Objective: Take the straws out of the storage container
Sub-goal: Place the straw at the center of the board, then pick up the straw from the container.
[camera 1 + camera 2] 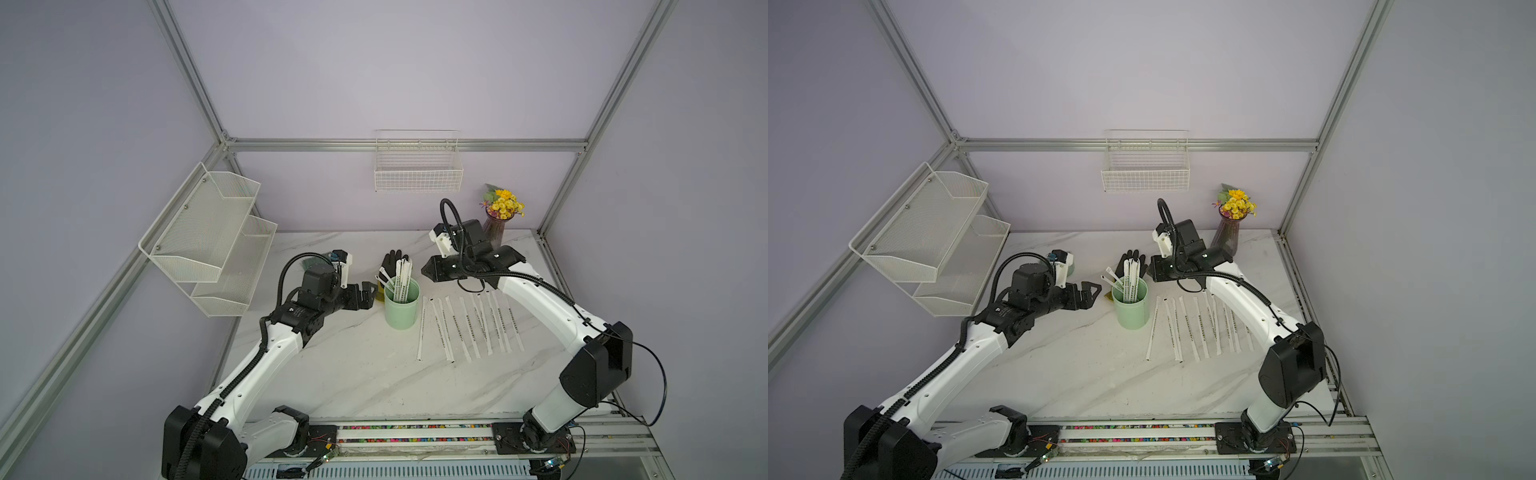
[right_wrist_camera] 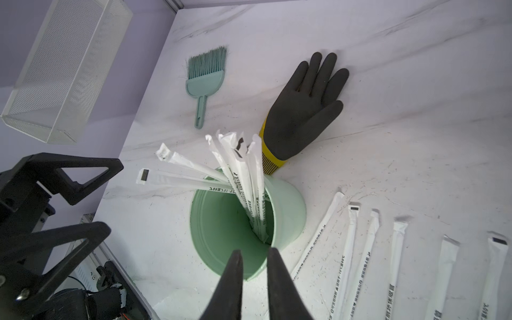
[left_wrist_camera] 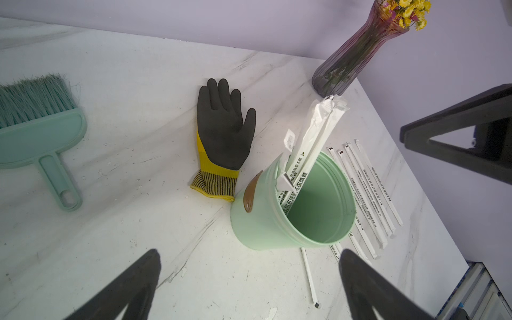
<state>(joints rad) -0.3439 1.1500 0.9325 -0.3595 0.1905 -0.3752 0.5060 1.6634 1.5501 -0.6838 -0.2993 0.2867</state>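
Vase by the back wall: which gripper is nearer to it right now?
Right. The right gripper hangs between the vase and the cup; the left gripper is beyond the cup, on its side away from the vase.

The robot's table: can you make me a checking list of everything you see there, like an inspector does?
Surface: white marble-look table, scuffed in places.
Job's things: mint cup upright; standing straws lean inside it; row of straws lies flat beside it.
Clutter: black-and-yellow glove; green brush; vase of yellow flowers.
Grippers: left gripper wide open beside the cup, empty; right gripper slightly open near the straw tops, empty.
Cables: black hoses run along both arms; thin wire loops beside the right arm.
Surroundings: wire basket on the back wall; mesh rack on the side wall; metal frame.
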